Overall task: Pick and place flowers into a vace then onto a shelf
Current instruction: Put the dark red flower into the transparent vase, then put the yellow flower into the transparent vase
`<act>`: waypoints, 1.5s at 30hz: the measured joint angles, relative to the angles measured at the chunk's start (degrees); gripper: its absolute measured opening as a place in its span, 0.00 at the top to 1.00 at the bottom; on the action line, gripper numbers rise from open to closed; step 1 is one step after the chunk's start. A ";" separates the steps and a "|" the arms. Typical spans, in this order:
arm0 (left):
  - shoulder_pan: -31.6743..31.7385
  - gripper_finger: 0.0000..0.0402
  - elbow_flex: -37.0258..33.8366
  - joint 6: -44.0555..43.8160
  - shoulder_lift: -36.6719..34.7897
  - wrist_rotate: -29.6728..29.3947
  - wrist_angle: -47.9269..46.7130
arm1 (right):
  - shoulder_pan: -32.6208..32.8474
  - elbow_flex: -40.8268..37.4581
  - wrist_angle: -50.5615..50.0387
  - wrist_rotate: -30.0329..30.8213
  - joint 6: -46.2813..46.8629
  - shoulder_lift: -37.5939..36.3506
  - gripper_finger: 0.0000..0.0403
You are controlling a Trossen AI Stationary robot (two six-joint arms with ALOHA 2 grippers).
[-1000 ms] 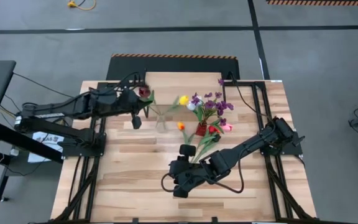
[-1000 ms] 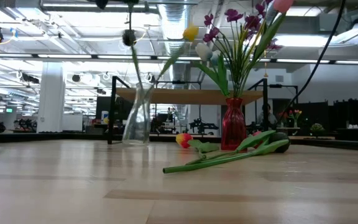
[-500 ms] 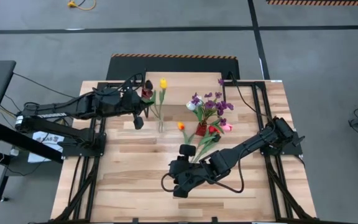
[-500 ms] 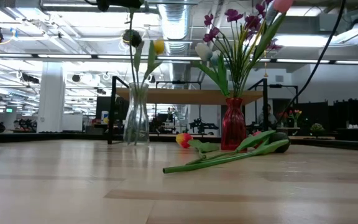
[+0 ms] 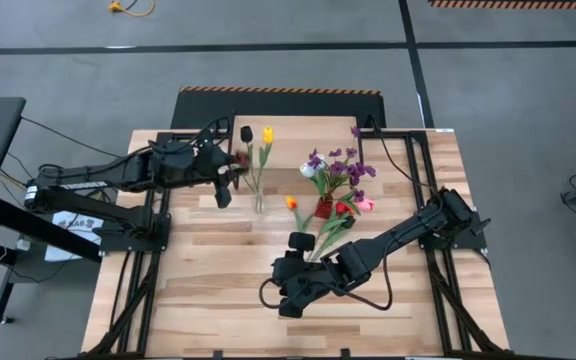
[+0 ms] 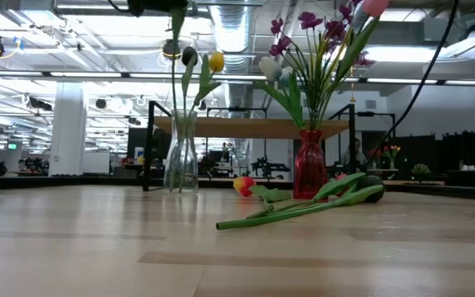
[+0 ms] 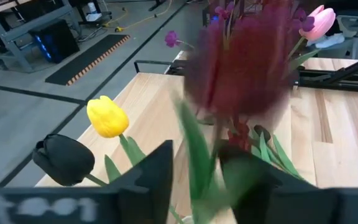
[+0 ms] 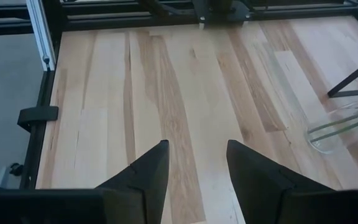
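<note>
A clear glass vase [image 5: 258, 200] [image 6: 181, 157] stands upright on the table, with a yellow tulip [image 7: 107, 116] and a dark tulip [image 7: 64, 159] in it. My left gripper [image 5: 230, 168] [image 7: 197, 177] hangs above and to the left of the vase. It is open, with the blurred stem of a dark red tulip [image 7: 244, 68] between its fingers. My right gripper [image 5: 288, 285] [image 8: 194, 168] waits open near the table's front middle, holding nothing. The shelf [image 6: 254, 126] stands at the far edge. My left gripper stands open around the red tulip's stem [image 7: 199, 155], a little below the head, its fingers reaching out almost level from the table's left. The stem is blurred, so I cannot tell whether either finger touches it.
A red vase [image 5: 324, 208] [image 6: 309, 165] right of the clear one holds purple sprigs, a white tulip and a pink tulip. An orange tulip [image 5: 291, 202] and a dark-headed one [image 5: 301, 241] lie on the table in front of it. Bare wood lies toward the near edge.
The clear vase has come upright from a tilt. The yellow tulip, which leaned far toward the table's right, now stands nearly straight above the vase beside the dark tulip. Both arms have kept their places.
</note>
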 joint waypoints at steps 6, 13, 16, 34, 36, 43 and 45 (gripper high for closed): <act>0.00 0.56 0.00 -0.50 -0.04 -0.16 -0.27 | 0.02 0.02 -0.06 0.00 0.00 0.00 0.62; 0.00 0.52 1.72 -2.25 -0.76 -0.34 -1.51 | 0.02 0.02 -0.12 -0.02 0.00 0.00 0.62; -0.02 0.52 2.31 -2.88 -1.90 -0.38 -2.46 | 0.02 0.02 -0.95 -0.01 0.30 0.00 0.62; -17.14 0.52 -5.76 -4.44 -8.58 0.28 7.51 | 4.74 -4.71 -19.18 -7.18 23.37 -0.09 0.62; -19.07 0.52 -7.80 -3.91 -8.16 0.27 9.80 | 5.78 -7.35 -19.05 -7.87 27.10 -0.17 0.62; -24.74 0.52 -16.80 -3.02 -7.89 0.04 23.60 | 6.13 -14.53 -14.93 2.24 43.06 -0.04 0.62; -25.88 0.52 -19.90 -2.70 -7.87 0.04 28.47 | 5.16 -16.20 -11.21 5.46 46.30 -0.04 0.62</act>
